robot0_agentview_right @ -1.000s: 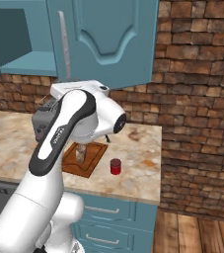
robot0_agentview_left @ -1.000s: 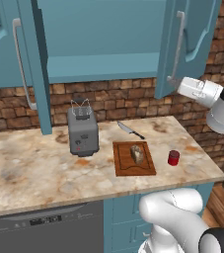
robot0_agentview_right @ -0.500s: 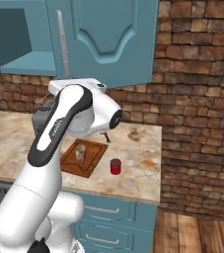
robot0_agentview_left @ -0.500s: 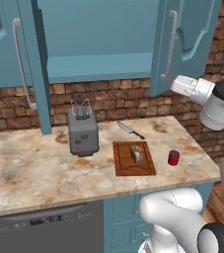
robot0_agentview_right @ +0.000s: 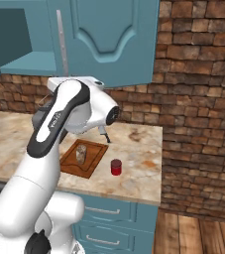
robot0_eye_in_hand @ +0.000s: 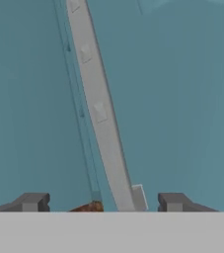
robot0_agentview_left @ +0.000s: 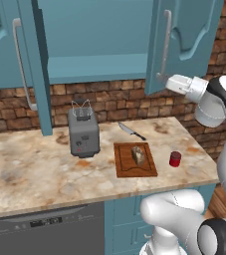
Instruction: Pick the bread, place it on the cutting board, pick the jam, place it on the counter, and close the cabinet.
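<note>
the bread (robot0_agentview_left: 138, 155) lies on the cutting board (robot0_agentview_left: 123, 166) in the lower middle of the left base view, and the jam (robot0_agentview_left: 174, 159) stands on the counter (robot0_agentview_left: 30, 169) just to the right of the board, so only the cabinet (robot0_agentview_left: 181, 40) seems left to close. the gripper (robot0_eye_in_hand: 97, 201) is raised to the right door, near its lower edge, in the right part of the left base view. in the hand view the two finger tips stand wide apart at the bottom of the frame and hold nothing; the grey bar handle (robot0_eye_in_hand: 101, 116) of the door runs up between them. the risk, as a judgement, is in the push. if the hand presses close to the handle end and not flat on the panel, a finger can hook the bar or slide off the door edge, and the door will stay half open. the left door (robot0_agentview_left: 40, 64) also stands open in the left of the frame, and it may be forgotten. a swing that goes too low could knock the jam or the toaster (robot0_agentview_left: 83, 132).
</note>
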